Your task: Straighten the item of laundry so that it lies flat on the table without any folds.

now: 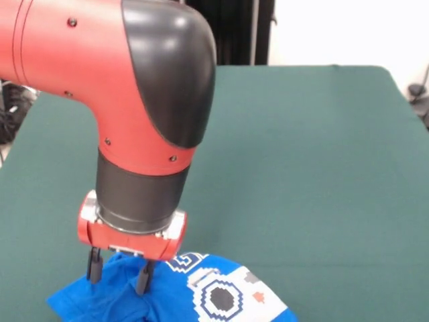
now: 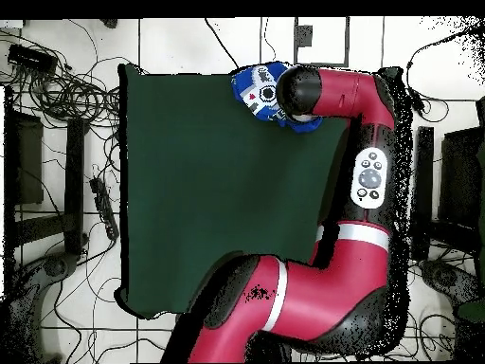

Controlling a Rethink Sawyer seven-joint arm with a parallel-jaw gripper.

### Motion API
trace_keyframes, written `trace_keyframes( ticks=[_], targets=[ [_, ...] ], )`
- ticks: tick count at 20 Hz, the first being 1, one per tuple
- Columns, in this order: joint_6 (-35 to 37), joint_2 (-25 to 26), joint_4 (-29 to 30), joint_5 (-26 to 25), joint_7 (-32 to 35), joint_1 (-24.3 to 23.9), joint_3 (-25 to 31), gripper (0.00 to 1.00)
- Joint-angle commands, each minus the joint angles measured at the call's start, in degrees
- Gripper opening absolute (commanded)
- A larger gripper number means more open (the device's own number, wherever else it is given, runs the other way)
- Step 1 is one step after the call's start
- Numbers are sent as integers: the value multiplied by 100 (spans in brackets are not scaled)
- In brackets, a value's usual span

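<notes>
Well, the arm is right down over the blue shirt (image 1: 201, 295), which sits bunched at the table's (image 1: 322, 168) edge nearest the front camera, at the far end from the pedestal. In the overhead view the shirt (image 2: 254, 87) pokes out from under the wrist at the top edge of the table (image 2: 189, 190), near the middle of that edge. The gripper (image 1: 118, 274) has its two dark fingers (image 1: 143, 276) spread apart and pointing straight down, the tips sunk into or just touching the crumpled blue folds (I cannot tell whether any cloth is caught between them).

What matters for the coming move: the gripper stands over the rumpled end of the shirt, and the printed part, with the white pixel graphic, runs away from it toward the right of the front view. So the cloth's long axis lies roughly along the table edge. My guess is the fingers need to pinch the bunched end and draw it away from the print, leftward in the front view, to pull the folds out.
</notes>
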Motion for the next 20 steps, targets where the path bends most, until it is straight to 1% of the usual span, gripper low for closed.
trace_keyframes(
  ticks=[1, 2, 5, 9, 12, 14, 16, 20],
  targets=[
    [1648, -520, 247, -37, 1057, 465, -543, 100],
    [1778, -574, 224, -27, 1038, 495, -610, 100],
    [1857, -751, 333, -27, 1008, 560, -755, 100],
    [2037, -719, 109, -32, 1007, 584, -846, 100],
    [1795, -509, 65, 0, 1117, 558, -765, 100],
    [1615, -239, -154, 21, 1156, 512, -672, 100],
    [1431, -106, -236, 25, 1214, 502, -647, 100],
    [1294, -28, -227, 56, 1283, 491, -606, 100]
  ],
)
